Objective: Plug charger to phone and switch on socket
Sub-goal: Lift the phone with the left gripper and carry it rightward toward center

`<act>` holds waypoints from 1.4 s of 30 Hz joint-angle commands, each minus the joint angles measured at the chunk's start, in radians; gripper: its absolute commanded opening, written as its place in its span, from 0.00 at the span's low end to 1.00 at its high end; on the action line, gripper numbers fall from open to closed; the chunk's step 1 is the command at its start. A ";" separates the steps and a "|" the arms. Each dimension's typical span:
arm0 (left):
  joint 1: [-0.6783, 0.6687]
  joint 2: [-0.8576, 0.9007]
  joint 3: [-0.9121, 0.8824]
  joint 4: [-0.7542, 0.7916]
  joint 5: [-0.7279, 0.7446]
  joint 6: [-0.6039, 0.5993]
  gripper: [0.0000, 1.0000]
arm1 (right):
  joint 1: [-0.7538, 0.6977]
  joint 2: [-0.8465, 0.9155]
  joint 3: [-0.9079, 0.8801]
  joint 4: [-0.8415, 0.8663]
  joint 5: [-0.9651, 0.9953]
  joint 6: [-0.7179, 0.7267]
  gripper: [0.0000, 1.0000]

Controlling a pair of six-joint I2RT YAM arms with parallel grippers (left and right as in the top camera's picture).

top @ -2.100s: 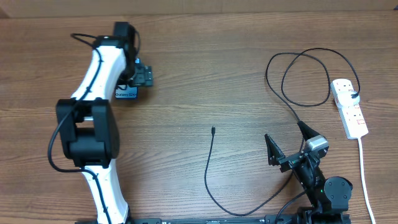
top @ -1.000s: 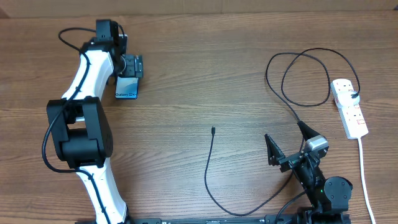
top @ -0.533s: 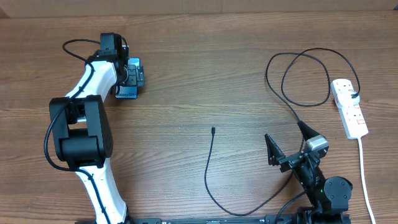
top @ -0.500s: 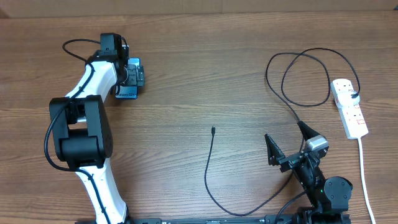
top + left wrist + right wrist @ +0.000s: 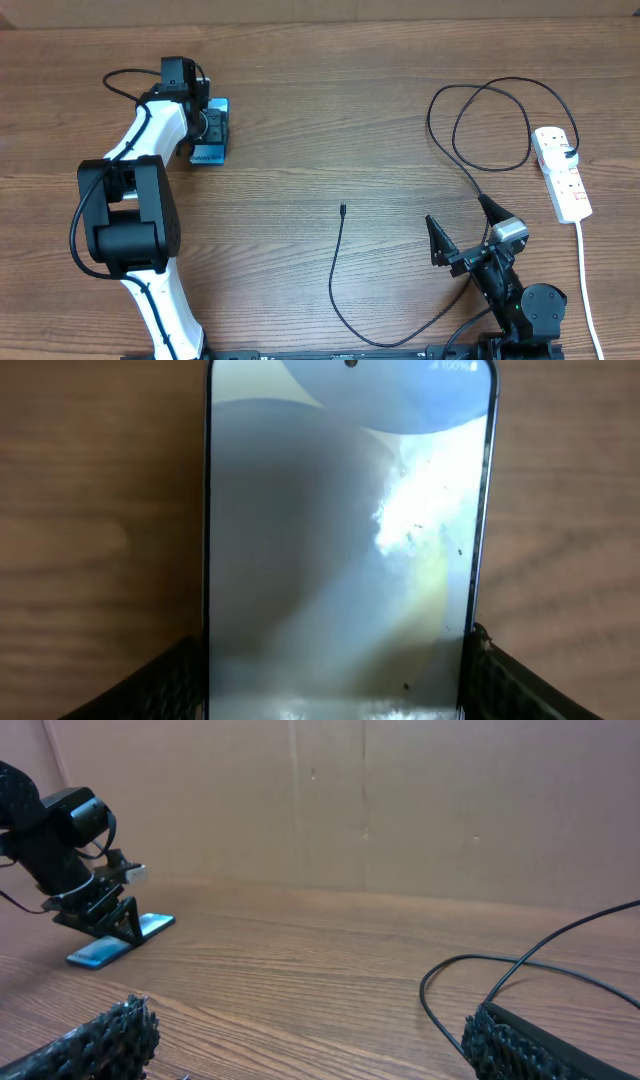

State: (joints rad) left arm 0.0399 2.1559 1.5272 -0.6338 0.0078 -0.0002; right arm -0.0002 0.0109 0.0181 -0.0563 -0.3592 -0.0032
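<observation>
The phone (image 5: 207,155) lies flat at the far left of the table, its pale blue screen (image 5: 340,540) filling the left wrist view. My left gripper (image 5: 205,128) is down over it, and its two black fingers (image 5: 185,670) press against the phone's long edges, shut on it. The charger is a thin black cable (image 5: 335,280). Its connector tip (image 5: 342,209) lies loose mid-table, untouched. The white socket (image 5: 562,172) sits at the far right. My right gripper (image 5: 457,212) hovers open near the front right with nothing between its fingers (image 5: 120,1035).
The black cable loops in wide curves (image 5: 480,120) toward the socket and passes close to my right gripper (image 5: 308,1012). A white cord (image 5: 585,290) runs from the socket to the front edge. A cardboard wall (image 5: 360,810) closes off the back.
My left gripper has come down in line with the phone, and its jaws have narrowed onto the phone's sides. The right arm, cable and socket have not moved.
</observation>
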 commanded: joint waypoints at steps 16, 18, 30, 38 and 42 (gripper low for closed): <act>-0.208 0.032 -0.041 -0.415 0.098 -0.203 1.00 | -0.001 -0.008 -0.010 0.001 0.006 0.002 1.00; -0.230 0.032 -0.041 -0.404 0.098 -0.203 1.00 | -0.001 -0.008 -0.010 0.002 0.007 0.002 1.00; -0.251 0.032 -0.041 -0.378 0.086 -0.339 1.00 | -0.001 -0.008 -0.010 0.001 0.006 0.002 1.00; -0.204 0.032 -0.041 -0.259 0.086 -0.438 0.99 | -0.001 -0.008 -0.010 0.001 0.007 0.002 1.00; -0.169 0.032 -0.041 -0.257 0.101 -0.512 1.00 | -0.001 -0.008 -0.010 0.001 0.007 0.002 1.00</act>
State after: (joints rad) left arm -0.1669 2.1319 1.5227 -0.9016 0.0498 -0.4328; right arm -0.0002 0.0109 0.0181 -0.0563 -0.3592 -0.0036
